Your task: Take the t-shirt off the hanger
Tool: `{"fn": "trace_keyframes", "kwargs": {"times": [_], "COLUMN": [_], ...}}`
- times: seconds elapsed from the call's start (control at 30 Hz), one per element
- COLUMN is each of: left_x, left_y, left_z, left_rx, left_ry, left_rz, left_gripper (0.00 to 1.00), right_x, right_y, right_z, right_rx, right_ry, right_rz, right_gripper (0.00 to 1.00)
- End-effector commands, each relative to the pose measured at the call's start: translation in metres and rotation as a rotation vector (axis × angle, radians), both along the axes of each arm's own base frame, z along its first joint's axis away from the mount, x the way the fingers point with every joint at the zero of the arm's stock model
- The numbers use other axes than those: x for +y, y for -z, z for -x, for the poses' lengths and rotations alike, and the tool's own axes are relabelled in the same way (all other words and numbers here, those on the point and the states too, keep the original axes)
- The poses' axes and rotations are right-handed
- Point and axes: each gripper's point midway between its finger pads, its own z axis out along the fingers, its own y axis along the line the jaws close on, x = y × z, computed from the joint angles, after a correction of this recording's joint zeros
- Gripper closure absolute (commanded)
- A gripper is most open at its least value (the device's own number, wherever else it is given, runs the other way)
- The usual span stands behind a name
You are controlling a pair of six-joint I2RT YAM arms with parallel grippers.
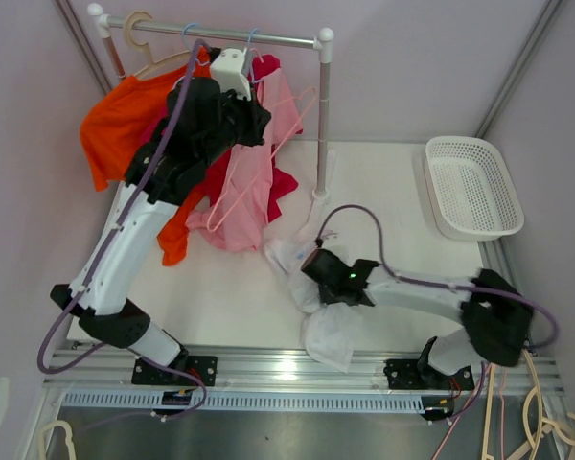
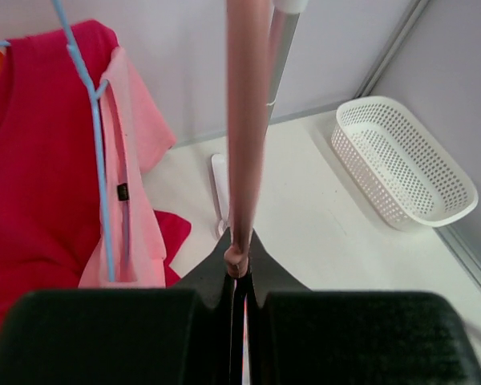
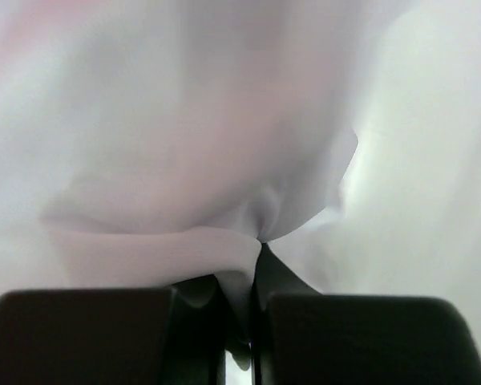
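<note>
The left fingers (image 2: 228, 281) clamp a pink hanger (image 2: 247, 120) (up by the rail (image 1: 220, 34)); the right fingers (image 3: 266, 274) pinch the white t-shirt (image 3: 184, 160) on the worktop (image 1: 393, 182).

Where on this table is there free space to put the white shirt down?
Free: the table between the post and the basket, the basket itself, and the strip between the left arm and the white shirt. Crowded: under the rail, where clothes hang, and the near middle, under the right arm.
</note>
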Motion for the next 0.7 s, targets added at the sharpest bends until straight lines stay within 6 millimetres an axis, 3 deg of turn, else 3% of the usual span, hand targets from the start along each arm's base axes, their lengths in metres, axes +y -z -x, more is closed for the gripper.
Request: {"fn": "trace_keyframes", "kwargs": {"times": [0.0, 0.03, 0.07, 0.13, 0.17, 0.23, 0.27, 0.3, 0.37, 0.4, 0.47, 0.5, 0.57, 0.6, 0.63, 0.67], "left_x": [-0.006, -0.007, -0.003, -0.003, -0.002, 0.000, 0.000, 0.000, -0.005, -0.006, -0.012, -0.016, -0.024, -0.026, -0.028, -0.028], "left_y": [-0.024, -0.024, -0.022, -0.017, -0.019, -0.017, -0.023, -0.022, -0.015, -0.019, -0.012, -0.012, -0.004, -0.007, -0.003, -0.011], "left_z": [-0.010, -0.016, -0.023, -0.035, -0.040, -0.052, -0.055, -0.060, -0.072, -0.075, -0.085, -0.089, -0.099, -0.102, -0.108, -0.111], "left_rx": [-0.075, -0.083, -0.088, -0.096, -0.115, -0.130, -0.158, -0.164, -0.158, -0.167, -0.160, -0.167, -0.169, -0.183, -0.179, -0.201], "left_ry": [0.011, -0.002, -0.042, -0.077, -0.096, -0.135, -0.142, -0.155, -0.167, -0.170, -0.172, -0.167, -0.156, -0.161, -0.158, -0.161], "left_rz": [0.031, 0.025, 0.015, -0.005, -0.011, -0.030, -0.034, -0.044, -0.067, -0.067, -0.081, -0.081, -0.097, -0.090, -0.098, -0.093], "left_gripper": [0.99, 0.99, 0.99, 0.99, 0.99, 0.99, 0.99, 0.99, 0.99, 0.99, 0.99, 0.99, 0.99, 0.99, 0.99, 0.99], "right_x": [-0.061, -0.085, -0.109, -0.142, -0.173, -0.193, -0.222, -0.228, -0.250, -0.278, -0.299, -0.324, -0.345, -0.354, -0.376, -0.382], "right_y": [-0.108, -0.137, -0.196, -0.244, -0.283, -0.300, -0.308, -0.323, -0.335, -0.341, -0.346, -0.348, -0.345, -0.340, -0.324, -0.319], "right_z": [-0.004, -0.018, -0.026, -0.042, -0.058, -0.082, -0.094, -0.112, -0.129, -0.140, -0.153, -0.153, -0.167, -0.172, -0.181, -0.190], "right_rx": [-0.151, -0.218, -0.346, -0.474, -0.558, -0.553, -0.563, -0.575, -0.600, -0.613, -0.617, -0.629, -0.631, -0.624, -0.591, -0.585], "right_ry": [0.197, 0.281, 0.353, 0.403, 0.502, 0.523, 0.609, 0.628, 0.678, 0.752, 0.788, 0.854, 0.891, 0.913, 0.964, 0.965], "right_rz": [-0.119, -0.154, -0.249, -0.258, -0.279, -0.210, -0.175, -0.178, -0.180, -0.177, -0.231, -0.228, -0.240, -0.248, -0.241, -0.272], "right_gripper": [1.00, 1.00, 1.00, 1.00, 1.00, 1.00, 1.00, 1.00, 1.00, 1.00, 1.00, 1.00, 1.00, 1.00, 1.00, 1.00]}}
